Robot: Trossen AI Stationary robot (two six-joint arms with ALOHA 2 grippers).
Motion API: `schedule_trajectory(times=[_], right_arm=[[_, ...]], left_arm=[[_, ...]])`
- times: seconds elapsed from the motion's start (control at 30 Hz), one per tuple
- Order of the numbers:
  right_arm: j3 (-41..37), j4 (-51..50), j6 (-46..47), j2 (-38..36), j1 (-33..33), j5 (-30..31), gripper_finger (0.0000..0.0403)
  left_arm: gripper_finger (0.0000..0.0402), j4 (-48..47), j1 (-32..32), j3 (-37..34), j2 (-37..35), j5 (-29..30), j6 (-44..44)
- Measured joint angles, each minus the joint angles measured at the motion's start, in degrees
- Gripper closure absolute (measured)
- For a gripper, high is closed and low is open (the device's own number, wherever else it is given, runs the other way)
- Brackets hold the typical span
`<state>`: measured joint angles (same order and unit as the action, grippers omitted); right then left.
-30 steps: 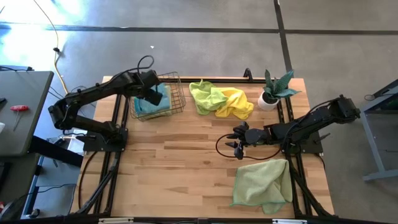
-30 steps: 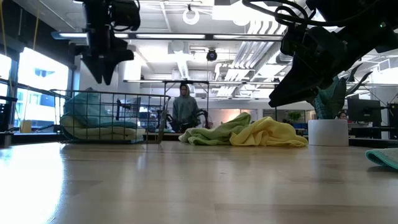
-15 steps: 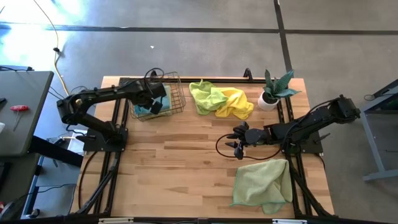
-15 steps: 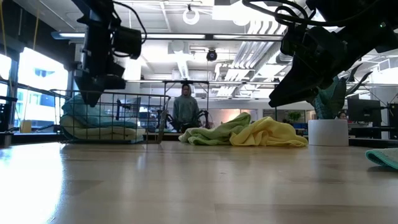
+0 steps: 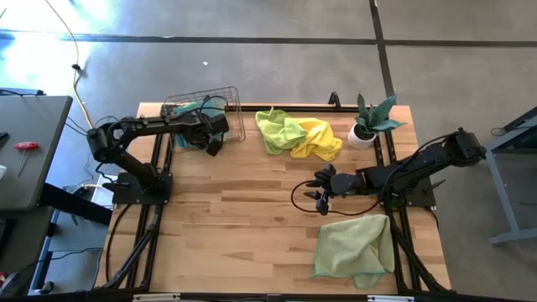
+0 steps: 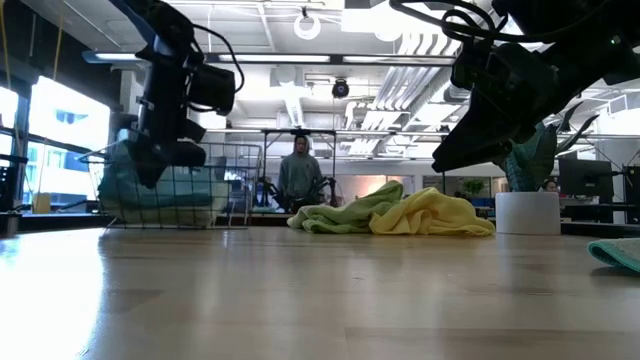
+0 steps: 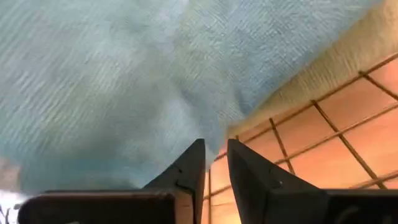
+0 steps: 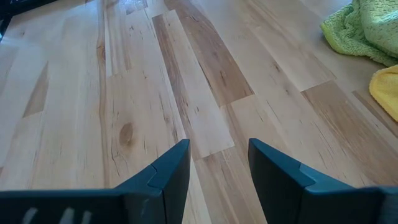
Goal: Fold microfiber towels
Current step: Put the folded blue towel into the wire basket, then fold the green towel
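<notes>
Two tools, no legible writing, left tool at teal towel, wire basket

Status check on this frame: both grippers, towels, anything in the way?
Left gripper in the wire basket, fingers near-shut by the teal towel. Right gripper open, hovering mid-table. Lime and yellow towels unfolded.

Towels in basket far left; towel heap beside plant.

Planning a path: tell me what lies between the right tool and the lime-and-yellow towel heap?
Only bare wooden table, per the high view, between right tool and towel heap.
</notes>
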<state>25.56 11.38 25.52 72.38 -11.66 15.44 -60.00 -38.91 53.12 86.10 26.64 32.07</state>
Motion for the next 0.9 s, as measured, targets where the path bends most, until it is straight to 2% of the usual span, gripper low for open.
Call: schedule_trajectory(times=[0.17, 0.57, 0.73, 0.9], right_arm=[[0.00, 0.02, 0.00, 0.00, 0.00, 0.00, 0.0249], [0.00, 0.02, 0.00, 0.00, 0.00, 0.00, 0.0249], [0.00, 0.00, -0.01, 0.00, 0.00, 0.00, 0.0249], [0.00, 0.02, 0.00, 0.00, 0.00, 0.00, 0.0249]], left_arm=[[0.0348, -0.99, -0.07, 2.46, -1.22, -0.62, -1.07], [0.0349, -2.92, 3.37, 10.21, -5.65, -7.73, -2.29], [0.0349, 1.14, 9.19, 12.87, -10.35, -8.07, -1.33], [0.0349, 7.89, 19.77, 12.12, -12.20, -10.05, 0.91]])
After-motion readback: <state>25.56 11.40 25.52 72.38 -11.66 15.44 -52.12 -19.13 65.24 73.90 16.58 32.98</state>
